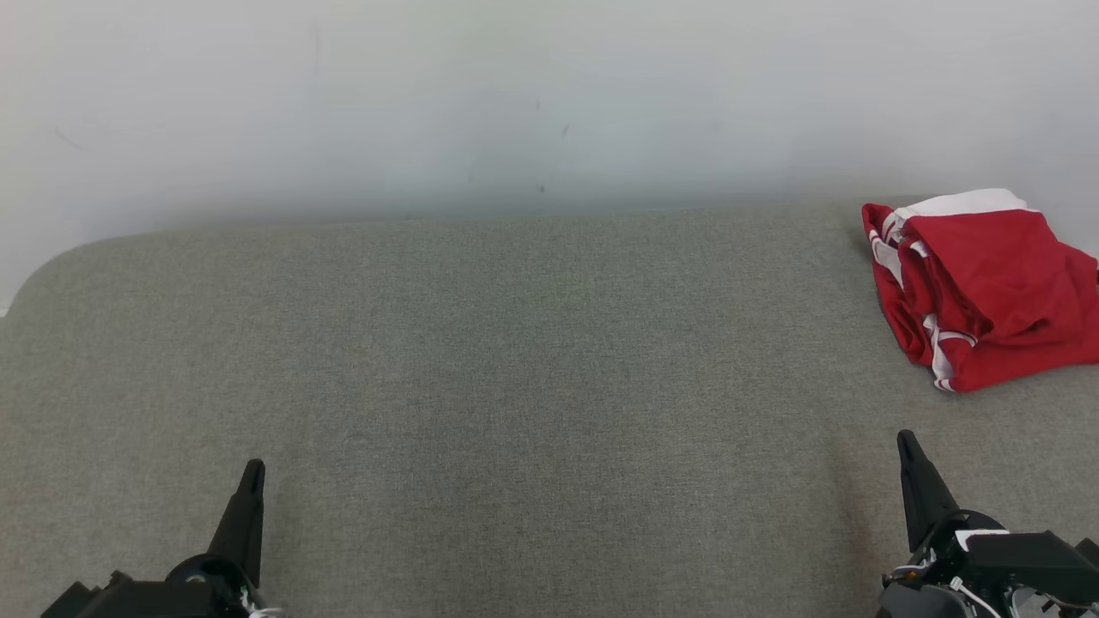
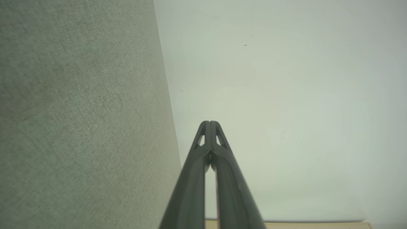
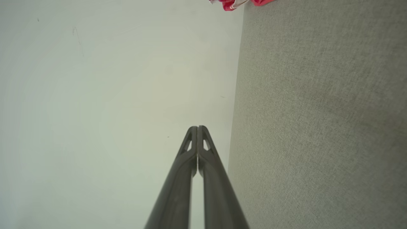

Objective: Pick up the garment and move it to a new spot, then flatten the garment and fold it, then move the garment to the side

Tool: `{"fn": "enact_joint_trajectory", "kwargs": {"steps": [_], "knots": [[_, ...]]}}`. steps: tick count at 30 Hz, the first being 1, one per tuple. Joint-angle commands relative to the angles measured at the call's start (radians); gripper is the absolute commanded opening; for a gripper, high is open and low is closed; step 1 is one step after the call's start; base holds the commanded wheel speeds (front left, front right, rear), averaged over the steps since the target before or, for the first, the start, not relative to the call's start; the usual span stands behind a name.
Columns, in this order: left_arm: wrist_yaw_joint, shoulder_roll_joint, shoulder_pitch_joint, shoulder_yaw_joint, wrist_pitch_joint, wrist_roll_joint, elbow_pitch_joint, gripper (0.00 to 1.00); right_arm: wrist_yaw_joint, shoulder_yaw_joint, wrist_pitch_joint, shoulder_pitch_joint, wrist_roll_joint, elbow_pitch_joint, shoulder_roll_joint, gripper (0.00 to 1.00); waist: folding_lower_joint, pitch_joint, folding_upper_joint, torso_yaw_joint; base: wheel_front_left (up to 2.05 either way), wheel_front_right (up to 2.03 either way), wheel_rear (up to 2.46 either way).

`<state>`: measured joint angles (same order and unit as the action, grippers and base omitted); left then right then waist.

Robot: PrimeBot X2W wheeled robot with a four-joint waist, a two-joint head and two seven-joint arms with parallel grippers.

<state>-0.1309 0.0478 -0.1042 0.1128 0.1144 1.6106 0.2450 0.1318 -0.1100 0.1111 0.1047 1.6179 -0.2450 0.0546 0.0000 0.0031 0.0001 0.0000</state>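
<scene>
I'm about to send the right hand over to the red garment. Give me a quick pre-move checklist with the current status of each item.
1. Target located: the garment lies roughly folded at the far right of the grey surface: ok.
2. Target whole in the head view: the picture's right edge cuts it off: not ok.
3. Ready to grasp: the right hand has its fingers shut and holds nothing: not ok.
4. Path from the right hand to the garment: bare fabric between them: ok.
5. Other arm out of the way: the left hand is shut, empty, and low at the left: ok.
6. Hem or corner to pinch: the cloth is folded in layers: cannot tell.
</scene>
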Motion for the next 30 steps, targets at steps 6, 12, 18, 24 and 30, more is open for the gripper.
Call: {"fn": "enact_joint_trajectory", "kwargs": {"steps": [6, 12, 18, 24, 30], "knots": [[0.0, 0.004, -0.01, 0.003, 0.003, 0.004, 0.002, 0.0, -0.002, -0.002, 0.003, 0.007, -0.004, 0.0, -0.002, 0.0, 0.0, 0.0, -0.0001, 0.0, 0.0, 0.0, 0.0], [0.0, 0.004, -0.01, 0.003, 0.003, 0.004, 0.002, 0.0, -0.002, -0.003, 0.003, 0.007, -0.004, 0.0, -0.002, 0.0, 0.0, 0.0, -0.0001, 0.0, 0.0, 0.0, 0.0], [0.0, 0.004, -0.01, 0.003, 0.003, 0.004, 0.002, 0.0, -0.002, -0.003, 0.003, 0.007, -0.005, 0.0, -0.002, 0.0, 0.0, 0.0, -0.0001, 0.0, 0.0, 0.0, 0.0], [0.0, 0.004, -0.01, 0.003, 0.003, 0.004, 0.002, 0.0, -0.002, -0.003, 0.003, 0.007, -0.005, 0.0, -0.003, 0.0, 0.0, 0.0, -0.0001, 0.0, 0.0, 0.0, 0.0], [0.0, 0.004, -0.01, 0.003, 0.003, 0.004, 0.002, 0.0, -0.002, -0.004, 0.003, 0.007, -0.006, 0.0, -0.003, 0.0, 0.0, 0.0, -0.0001, 0.0, 0.0, 0.0, 0.0]]}}
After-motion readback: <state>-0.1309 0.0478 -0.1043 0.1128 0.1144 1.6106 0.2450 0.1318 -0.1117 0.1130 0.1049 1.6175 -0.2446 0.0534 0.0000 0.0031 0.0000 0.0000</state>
